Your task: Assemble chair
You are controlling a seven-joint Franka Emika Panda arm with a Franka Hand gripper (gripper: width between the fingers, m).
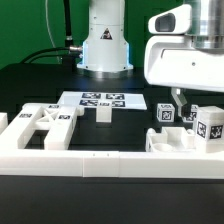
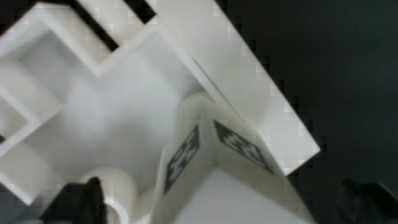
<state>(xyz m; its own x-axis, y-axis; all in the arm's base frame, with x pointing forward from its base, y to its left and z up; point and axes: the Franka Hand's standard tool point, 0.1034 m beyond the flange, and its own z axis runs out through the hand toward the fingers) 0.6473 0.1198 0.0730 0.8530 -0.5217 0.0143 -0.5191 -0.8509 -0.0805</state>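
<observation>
My gripper (image 1: 181, 103) hangs at the exterior view's right, just above a group of white chair parts. Under it are three tagged blocks (image 1: 164, 115) (image 1: 210, 124) and a low white piece (image 1: 176, 140). The wrist view is filled from very close by a white tagged part (image 2: 214, 150) and a white frame part (image 2: 89, 90). Two dark fingers show, one on each side of the tagged part, with a wide gap between them; the jaws stand open and grip nothing. A large white frame part (image 1: 42, 124) lies at the exterior view's left. A small white post (image 1: 103, 113) stands mid-table.
The marker board (image 1: 100, 100) lies flat on the black table in front of the robot's base (image 1: 105, 45). A long white wall (image 1: 100, 163) runs along the front.
</observation>
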